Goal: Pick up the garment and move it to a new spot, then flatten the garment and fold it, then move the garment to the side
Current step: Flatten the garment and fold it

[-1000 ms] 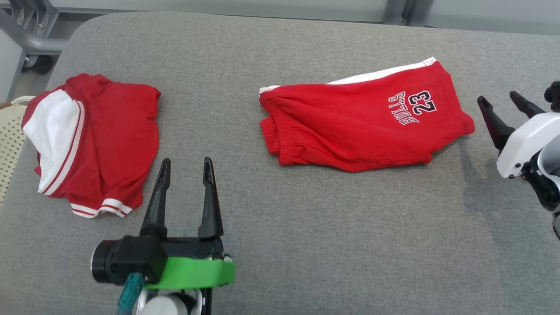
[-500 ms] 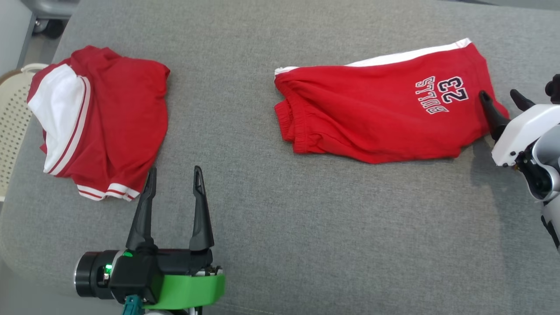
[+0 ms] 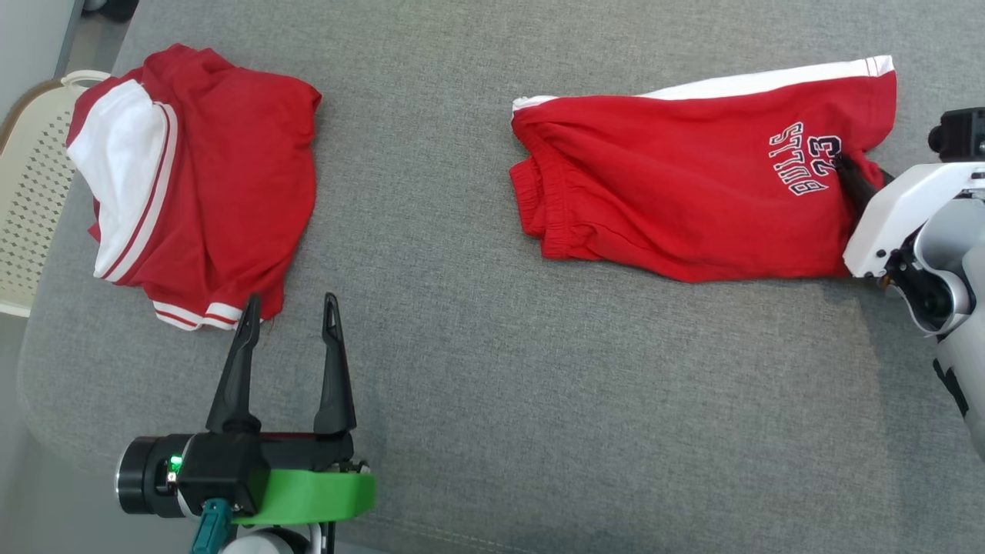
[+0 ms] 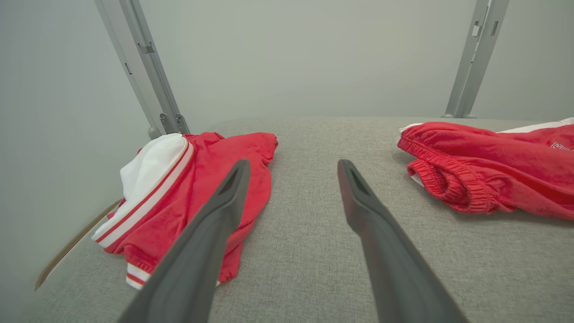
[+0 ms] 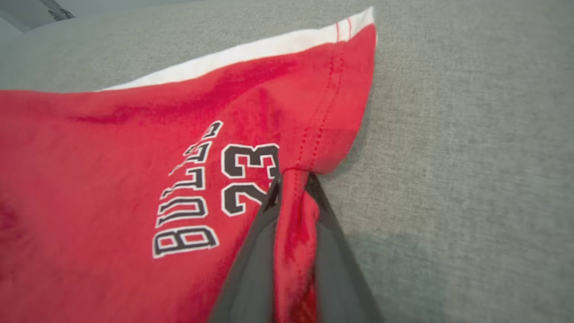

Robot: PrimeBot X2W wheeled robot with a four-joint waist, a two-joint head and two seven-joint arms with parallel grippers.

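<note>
1. The right tool is clenched on a fold of the red shorts, gripping the leg hem just beside the print. In the right wrist view the cloth is bunched between its two dark fingers.
2. A second ago the same tool stood open, off the shorts' right edge and clear of the cloth. In that time it has moved in over the hem and closed.
3. The whole head view has also shifted in that time. That looks like the camera moving, not the clothes.
4. The shorts lie on the right half of the grey bench, waistband toward the middle. The gripped hem is puckered, and nothing visibly hangs clear of the bench.
5. By the look of it, the grasp for the first step is made. The lift and carry to a new spot are yet to come, and flattening, folding and setting aside all remain.
6. The left tool stays released, fingers spread, holding nothing. It hovers near the striped hem of a red-and-white shirt at the bench's left end, well apart from the shorts.
7. A cream perforated basket stands off the bench's left edge.
8. The print reads "BULLS 23" in dark, white-edged characters, and appears sideways in the head view. A white stripe runs along the shorts' far edge.
</note>
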